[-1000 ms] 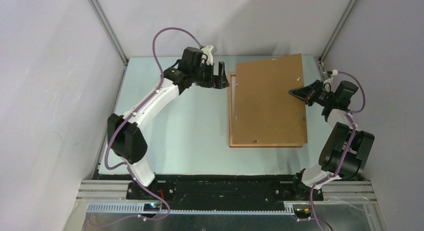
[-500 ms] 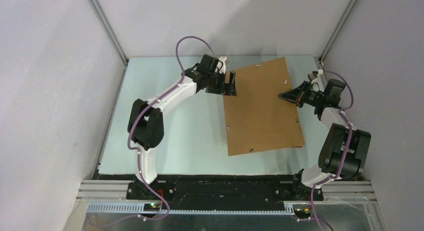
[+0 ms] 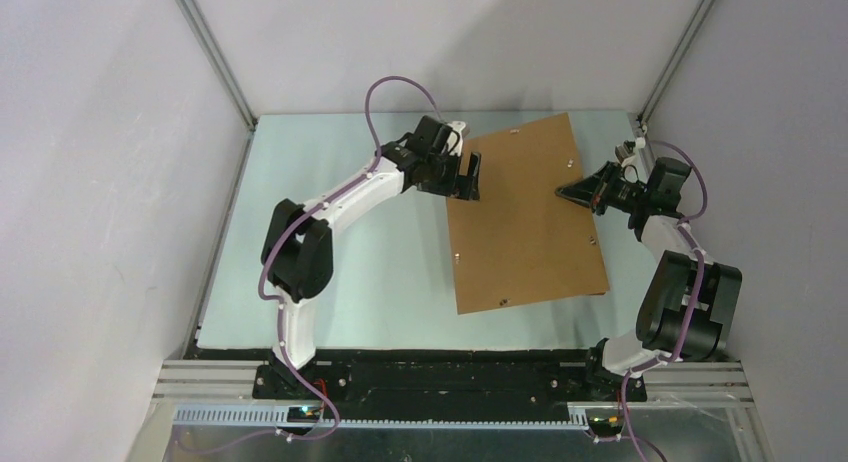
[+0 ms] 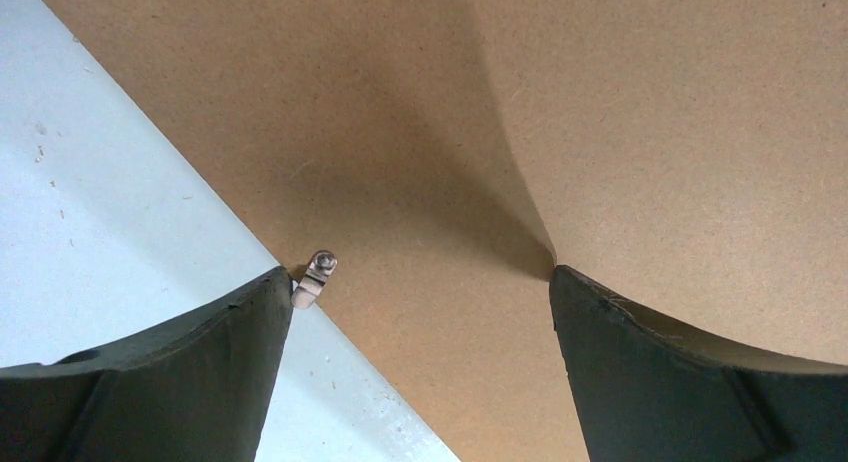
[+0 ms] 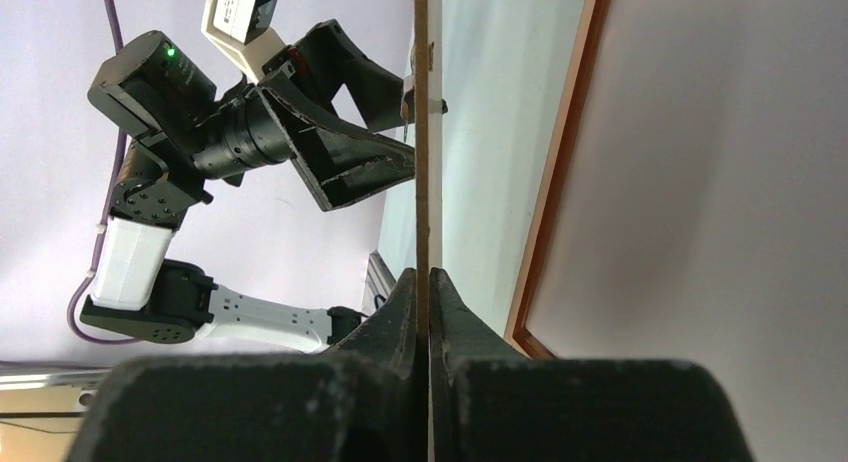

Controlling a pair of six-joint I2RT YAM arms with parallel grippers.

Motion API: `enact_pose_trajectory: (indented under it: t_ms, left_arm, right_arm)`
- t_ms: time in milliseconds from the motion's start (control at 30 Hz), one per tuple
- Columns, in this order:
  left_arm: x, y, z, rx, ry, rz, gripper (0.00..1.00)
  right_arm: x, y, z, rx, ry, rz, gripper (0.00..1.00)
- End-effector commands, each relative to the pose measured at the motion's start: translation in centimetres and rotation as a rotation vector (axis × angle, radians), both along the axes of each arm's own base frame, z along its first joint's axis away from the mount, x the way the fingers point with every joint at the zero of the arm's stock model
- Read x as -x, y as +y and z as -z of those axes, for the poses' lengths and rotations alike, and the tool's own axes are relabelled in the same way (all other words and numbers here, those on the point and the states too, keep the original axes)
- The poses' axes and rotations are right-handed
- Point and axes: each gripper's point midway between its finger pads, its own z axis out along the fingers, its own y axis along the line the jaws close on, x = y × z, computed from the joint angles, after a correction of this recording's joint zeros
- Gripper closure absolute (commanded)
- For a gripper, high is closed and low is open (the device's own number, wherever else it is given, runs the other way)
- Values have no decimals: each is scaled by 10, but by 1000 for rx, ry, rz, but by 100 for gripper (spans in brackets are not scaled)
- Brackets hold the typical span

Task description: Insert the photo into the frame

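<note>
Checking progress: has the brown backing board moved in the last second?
Yes. The backing board has turned anticlockwise; its far right corner moved left, away from the table's far right corner.

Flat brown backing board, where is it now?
Top view: the flat brown backing board is right of centre, its right edge pinched by the right hand, the open left hand at its left edge.

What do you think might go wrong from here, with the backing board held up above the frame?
The right claw pinches only the thin edge of the backing board, so the board might slip or swing. The open left claw hovers over the opposite edge beside a metal tab; closing there could snag it. A dropped board could knock the frame beneath it.
</note>
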Motion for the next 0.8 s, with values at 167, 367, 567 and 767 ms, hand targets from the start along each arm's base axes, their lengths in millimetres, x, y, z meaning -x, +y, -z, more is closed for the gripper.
enact_pose_trajectory:
  t_ms: [167, 367, 567, 767]
  left_arm:
    - [14, -25, -18, 1, -60, 55, 0]
    - [20, -34, -20, 26, -33, 44, 0]
    - [22, -41, -19, 49, -9, 54, 0]
    - [19, -31, -27, 25, -56, 46, 0]
  right_arm:
    - [1, 2, -28, 22, -88, -20, 100]
    - [4, 6, -31, 14, -114, -16, 100]
    - [6, 10, -31, 9, -124, -26, 100]
    - [4, 2, -28, 17, -129, -12, 100]
